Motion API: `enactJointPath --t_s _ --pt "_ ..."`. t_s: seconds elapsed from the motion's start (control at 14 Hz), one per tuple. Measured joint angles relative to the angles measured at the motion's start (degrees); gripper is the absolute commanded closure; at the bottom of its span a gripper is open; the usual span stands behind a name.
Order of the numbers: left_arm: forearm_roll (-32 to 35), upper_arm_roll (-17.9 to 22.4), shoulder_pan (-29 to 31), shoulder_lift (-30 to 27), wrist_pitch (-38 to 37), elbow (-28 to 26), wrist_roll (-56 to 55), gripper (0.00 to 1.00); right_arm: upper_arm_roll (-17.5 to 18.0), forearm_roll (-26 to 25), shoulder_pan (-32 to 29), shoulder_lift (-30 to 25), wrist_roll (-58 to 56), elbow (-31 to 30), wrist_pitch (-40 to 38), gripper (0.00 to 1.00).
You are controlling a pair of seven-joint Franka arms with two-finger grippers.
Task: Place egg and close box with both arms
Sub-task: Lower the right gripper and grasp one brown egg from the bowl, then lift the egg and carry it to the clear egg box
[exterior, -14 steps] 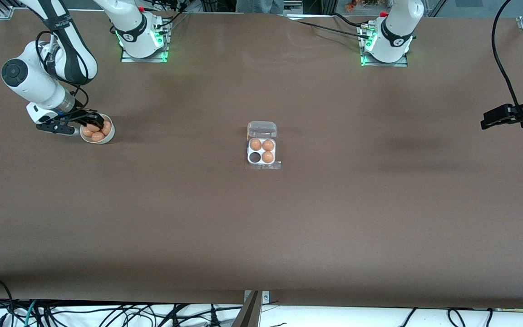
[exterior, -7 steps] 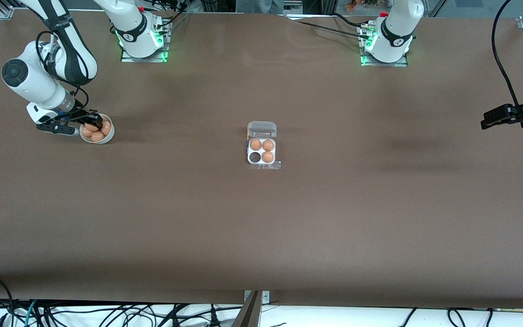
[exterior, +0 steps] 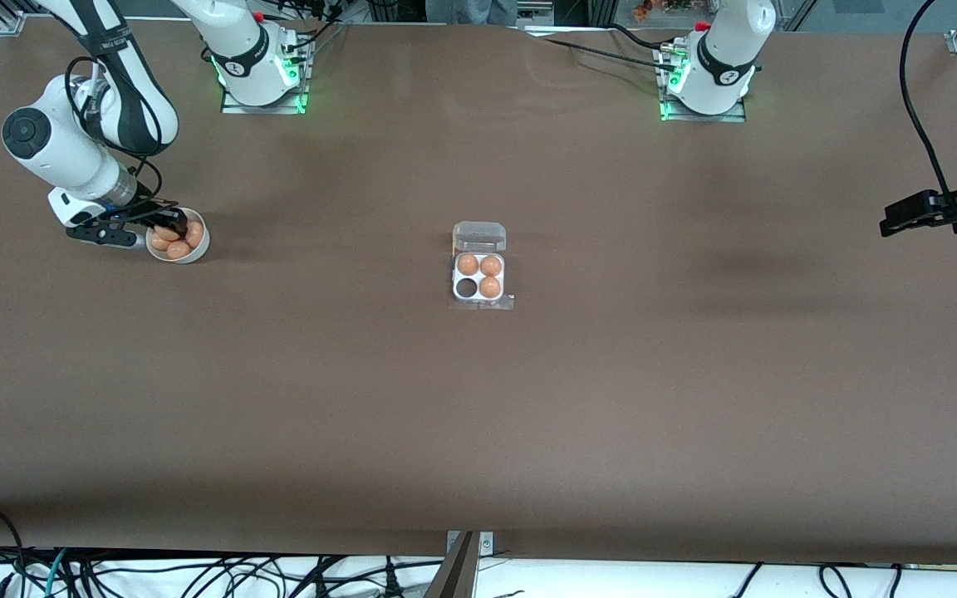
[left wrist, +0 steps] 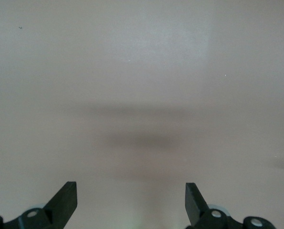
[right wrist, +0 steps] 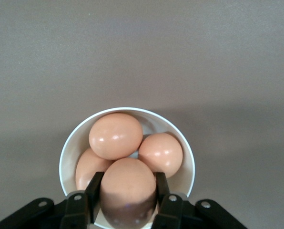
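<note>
Brown table (exterior: 478, 415), gripped egg (right wrist: 128, 191) almost wholly in view

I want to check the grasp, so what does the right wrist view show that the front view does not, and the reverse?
Only the right wrist view shows the right gripper shut on the egg, with three more eggs beside it in the bowl.
Only the front view shows the box, lid open, one cell empty, and the left gripper waiting open at its end of the table.
Both show bowl, eggs and right gripper.
</note>
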Motion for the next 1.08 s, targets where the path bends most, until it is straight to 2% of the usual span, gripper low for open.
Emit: enactJointPath --t_s 0.36,0.43,0.79,0.93,1.08 --pt "0.0 0.0 0.0 0.0 0.0 0.0 0.0 0.0 0.3 0.0 0.0 -0.6 0.9 1.3 -3.5 0.54" --pt "0.0 0.0 0.0 0.0 0.0 0.0 0.0 0.0 0.6 0.0 0.0 -0.7 1.1 1.7 -4.4 0.57" --pt "0.0 0.0 0.0 0.0 0.0 0.0 0.0 0.0 2.3 0.0 0.1 -1.9 3.5 4.6 -10.7 0.6" --pt "0.0 0.0 0.0 0.0 0.0 0.0 0.0 0.0 4.5 0.0 0.1 -2.2 7.0 7.4 -15.6 0.6" --pt "0.0 0.0 0.0 0.0 0.0 0.0 0.0 0.0 8.1 0.0 0.2 -2.2 12.5 11.1 -21.2 0.6"
